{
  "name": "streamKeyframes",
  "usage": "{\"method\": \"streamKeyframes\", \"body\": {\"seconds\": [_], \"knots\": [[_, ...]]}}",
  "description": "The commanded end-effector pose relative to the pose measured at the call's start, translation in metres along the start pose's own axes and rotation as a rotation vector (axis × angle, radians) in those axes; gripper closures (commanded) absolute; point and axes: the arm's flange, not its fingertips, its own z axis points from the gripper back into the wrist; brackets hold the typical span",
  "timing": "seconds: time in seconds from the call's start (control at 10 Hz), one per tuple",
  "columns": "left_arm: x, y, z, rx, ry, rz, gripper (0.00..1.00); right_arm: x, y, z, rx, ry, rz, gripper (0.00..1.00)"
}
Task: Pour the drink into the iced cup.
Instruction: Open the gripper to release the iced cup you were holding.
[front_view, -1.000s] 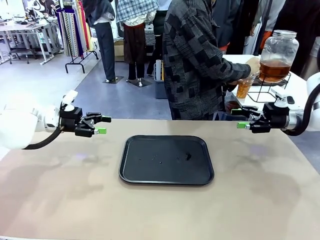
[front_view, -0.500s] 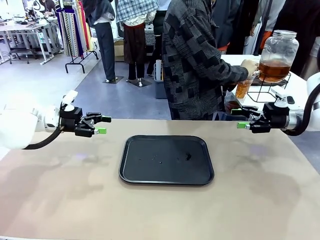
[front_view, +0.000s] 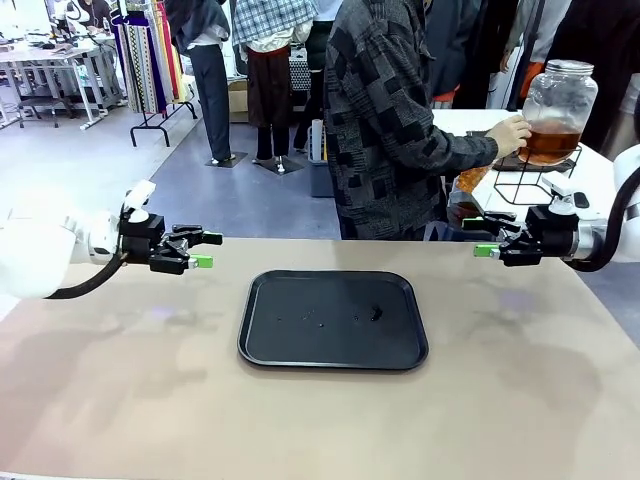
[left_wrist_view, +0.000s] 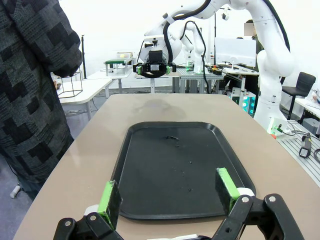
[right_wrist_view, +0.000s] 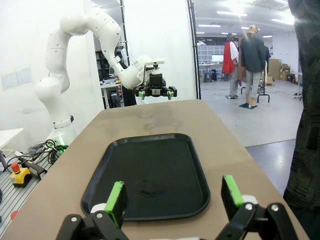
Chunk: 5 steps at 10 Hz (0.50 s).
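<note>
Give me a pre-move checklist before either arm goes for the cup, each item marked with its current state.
1. Left gripper jaws open and holding nothing: ok.
2. Right gripper jaws open and holding nothing: ok.
3. Black tray in the middle of the table, between the two arms: ok; a small dark speck lies on it.
4. Cup delivered to the tray: not ok; the cup is at the side table, in front of the person.
5. Person's hand away from the jar dispenser: not ok; it is at the jar.
6. Ice in the cup: cannot tell; too small to see.
</note>
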Motion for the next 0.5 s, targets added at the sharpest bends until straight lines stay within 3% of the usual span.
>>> {"method": "streamKeyframes", "body": {"seconds": [0.0,0.4], "knots": [[0.0020,-0.0010,0.0000,0.001,0.001,-0.002,0.00,0.0022,0.0001,0.0000,0.001,0.000,0.003,0.00],[0.0020,-0.0010,0.0000,0.001,0.001,-0.002,0.00,0.0022,0.0001,0.0000,0.001,0.000,0.003,0.00]]}}
